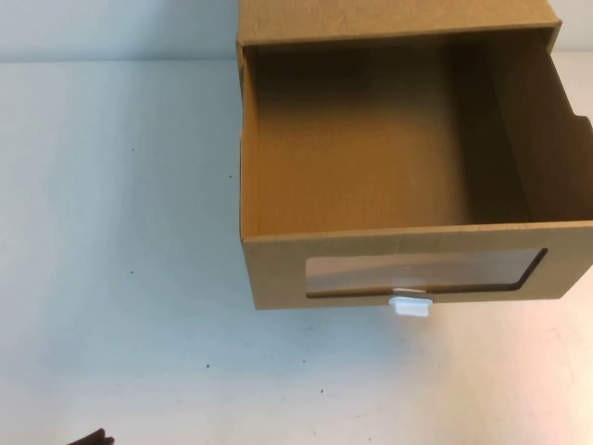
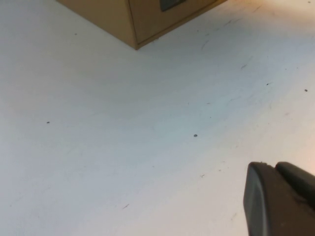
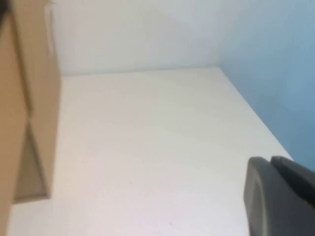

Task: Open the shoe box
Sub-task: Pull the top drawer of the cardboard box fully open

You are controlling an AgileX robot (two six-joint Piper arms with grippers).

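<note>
Nearest the robot, the left hand (image 2: 273, 169) hangs low over the white surface (image 1: 120, 232). Its fingers are pressed together with nothing between them, and a corner of the shoe box (image 1: 278, 269) lies ahead of it. The right hand (image 3: 269, 163) is also closed on nothing, above the surface beside the box's side wall. Farther out, right of centre, the box stands open. Its white pull tab (image 1: 410, 304) faces the robot under a clear window (image 1: 426, 271). The drawer (image 1: 371, 158) juts forward, its brown floor in plain sight, from the sleeve (image 1: 398, 19) at the far edge.
</note>
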